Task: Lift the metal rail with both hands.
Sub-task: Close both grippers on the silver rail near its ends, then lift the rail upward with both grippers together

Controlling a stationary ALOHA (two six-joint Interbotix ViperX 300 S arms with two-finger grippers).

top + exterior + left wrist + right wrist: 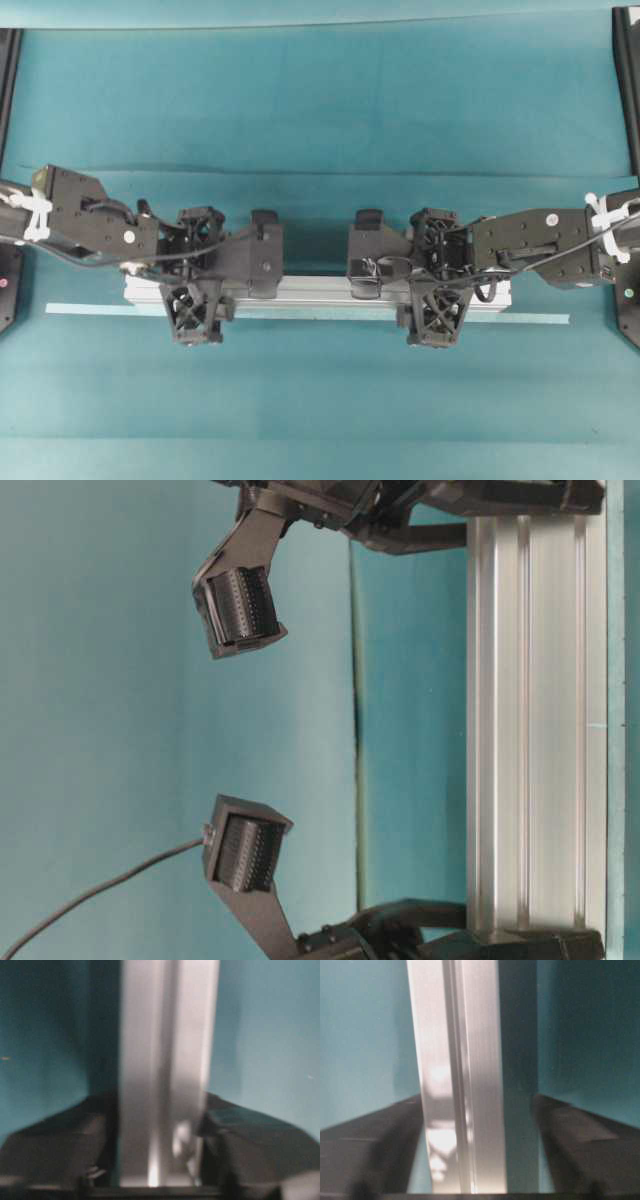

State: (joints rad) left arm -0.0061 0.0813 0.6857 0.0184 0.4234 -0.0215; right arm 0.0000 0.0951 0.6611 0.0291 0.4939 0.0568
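Observation:
The metal rail lies lengthwise across the middle of the teal table, and it also shows in the table-level view. My left gripper straddles it near its left end. In the left wrist view both fingers sit against the rail; the view is blurred. My right gripper straddles the rail near its right end. In the right wrist view one finger meets the rail and the other finger stands off it with a gap.
A thin pale teal tape strip runs along the table just in front of the rail and reaches past both its ends. Black arm bases stand at the left edge and right edge.

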